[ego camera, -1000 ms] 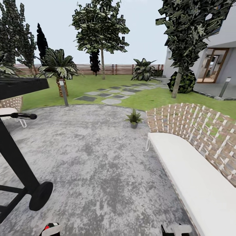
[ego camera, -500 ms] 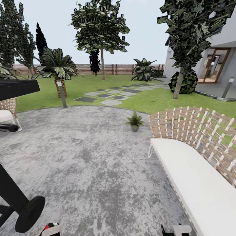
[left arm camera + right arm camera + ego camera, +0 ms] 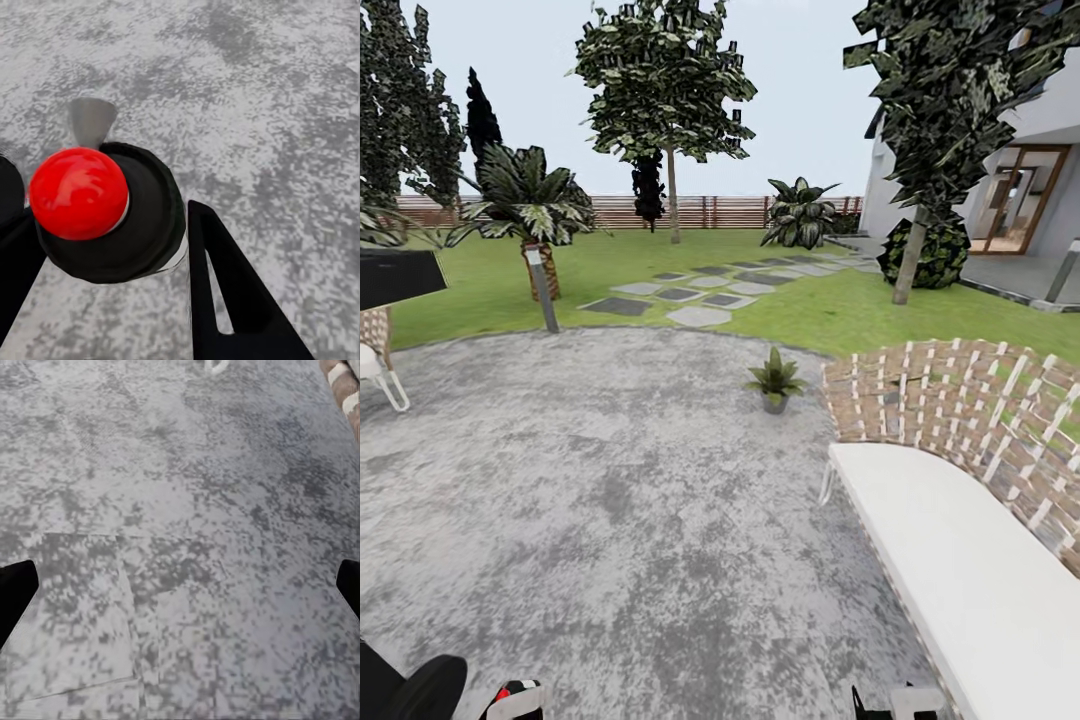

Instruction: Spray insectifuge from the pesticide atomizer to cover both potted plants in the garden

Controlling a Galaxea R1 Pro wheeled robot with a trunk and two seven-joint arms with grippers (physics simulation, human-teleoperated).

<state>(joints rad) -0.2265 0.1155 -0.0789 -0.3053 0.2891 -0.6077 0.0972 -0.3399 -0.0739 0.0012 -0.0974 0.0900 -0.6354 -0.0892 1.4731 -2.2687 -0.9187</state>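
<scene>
One potted plant (image 3: 775, 378) is showing in the head view: a low rosette of pointed green leaves in one small grey pot, which is standing on the far edge of the patio (image 3: 620, 480), just beside the far end of the woven bench (image 3: 960, 480). The patio is round, paved in mottled grey, and the green lawn (image 3: 660, 265) of the garden is lying around it, with one path of flat grey stepping stones (image 3: 695, 290) crossing the grass. One brown slatted fence (image 3: 700, 211) is closing the garden at the back, and one grey bollard lamp (image 3: 541, 287) is standing at the patio border next to a palm (image 3: 530, 205). The bench is carrying one long white cushion (image 3: 970, 570). In the left wrist view, the left gripper (image 3: 112, 247) is clamping its black fingers (image 3: 225, 285) on the pesticide atomizer (image 3: 112, 210), whose dark round body and red spot are hanging above the grey paving. In the right wrist view, the right gripper (image 3: 180, 585) is holding its two fingers (image 3: 15, 592) wide apart, with nothing between them but the patio.
</scene>
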